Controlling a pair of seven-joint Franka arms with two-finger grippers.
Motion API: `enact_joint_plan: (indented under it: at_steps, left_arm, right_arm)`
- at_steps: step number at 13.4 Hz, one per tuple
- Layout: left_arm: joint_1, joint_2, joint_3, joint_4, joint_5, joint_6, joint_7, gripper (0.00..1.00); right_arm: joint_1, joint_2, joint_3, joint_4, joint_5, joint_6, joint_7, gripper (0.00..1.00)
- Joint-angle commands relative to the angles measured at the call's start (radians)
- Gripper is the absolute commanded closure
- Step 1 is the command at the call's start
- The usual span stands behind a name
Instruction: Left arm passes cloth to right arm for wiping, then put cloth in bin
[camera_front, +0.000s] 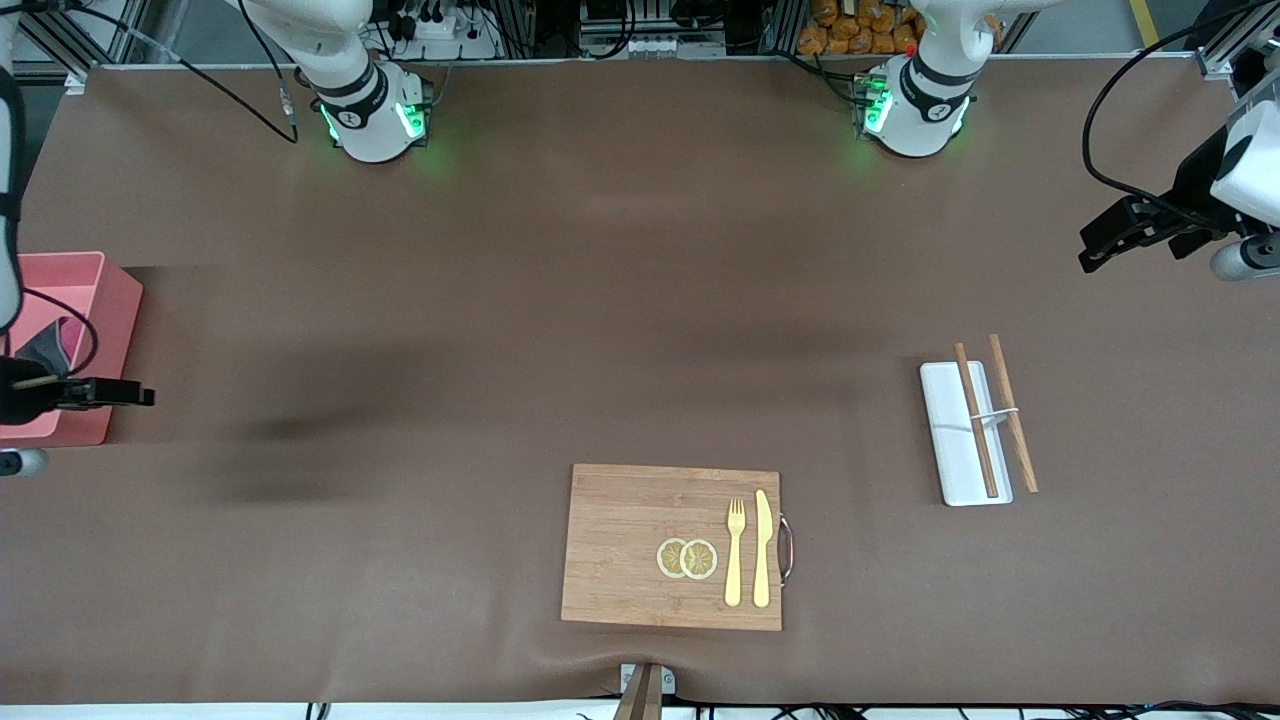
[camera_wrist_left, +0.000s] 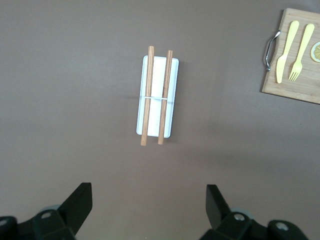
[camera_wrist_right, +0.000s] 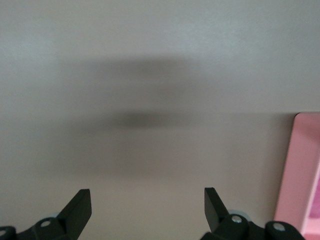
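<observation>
The cloth (camera_front: 52, 343) lies in the bin (camera_front: 100, 300) under the spread, empty right gripper (camera_front: 135, 397) (nearer arm); left gripper (camera_front: 1095, 250), also spread, waits well apart.

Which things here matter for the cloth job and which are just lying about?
For the job: cloth, in the pink bin; left gripper and right gripper, both open.
Lying about: cutting board, fork, knife, lemon slices, white tray, chopsticks.
</observation>
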Motion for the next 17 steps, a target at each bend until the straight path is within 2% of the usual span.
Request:
enact_joint_plan:
  at_steps: [1,3,5,7,9,11,13,17]
  left_arm:
    - [0.001,-0.007,0.0,-0.009,0.01,0.012,0.014,0.0]
    - [0.003,-0.007,0.0,-0.01,0.01,0.012,0.014,0.0]
    - [0.003,-0.009,0.0,-0.01,0.01,0.012,0.014,0.0]
    - [0.003,-0.009,0.0,-0.01,0.01,0.01,0.014,0.0]
    - [0.003,-0.009,0.0,-0.01,0.01,0.01,0.014,0.0]
    - [0.003,-0.01,0.0,-0.01,0.01,0.01,0.014,0.0]
    - [0.003,-0.01,0.0,-0.01,0.01,0.01,0.014,0.0]
    - [0.003,-0.007,0.0,-0.012,0.01,0.01,0.014,0.0]
  right_arm:
    - [0.106,-0.067,-0.009,-0.027,0.015,-0.032,0.198,0.0]
    - [0.174,-0.108,-0.009,-0.056,0.021,-0.038,0.319,0.0]
    - [0.205,-0.153,-0.009,-0.091,0.034,-0.038,0.347,0.0]
    - [0.238,-0.226,-0.011,-0.152,0.095,-0.033,0.408,0.0]
    - [0.281,-0.286,-0.012,-0.194,0.097,-0.027,0.459,0.0]
    - [0.262,-0.341,-0.02,-0.214,0.095,-0.012,0.443,0.0]
    - [0.243,-0.445,-0.018,-0.318,0.095,0.08,0.384,0.0]
    - [0.242,-0.487,-0.017,-0.341,0.089,0.091,0.375,0.0]
